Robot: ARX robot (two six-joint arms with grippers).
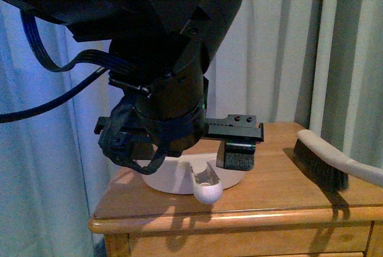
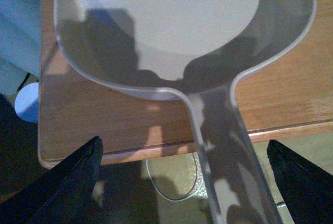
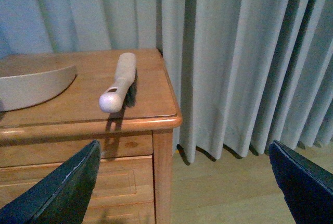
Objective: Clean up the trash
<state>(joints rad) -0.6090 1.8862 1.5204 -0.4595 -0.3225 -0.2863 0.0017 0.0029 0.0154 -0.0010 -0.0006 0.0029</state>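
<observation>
Your left claw [image 2: 190,179] and right claw [image 3: 182,182] gape wide; the dustpan [image 2: 171,31] looks light, stiff plastic, so grip mid-handle. No trash visible.

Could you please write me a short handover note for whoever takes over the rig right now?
The left gripper is open, its fingers either side of the dustpan handle, not touching it.
The right gripper is open and empty, held clear of the nightstand, pointing towards the brush.
Dustpan and brush lie apart on the nightstand top; the pan looks empty.
No trash shows in any view.
Done: nothing visible. Left: grasp the tools, find the trash, sweep it up.
</observation>
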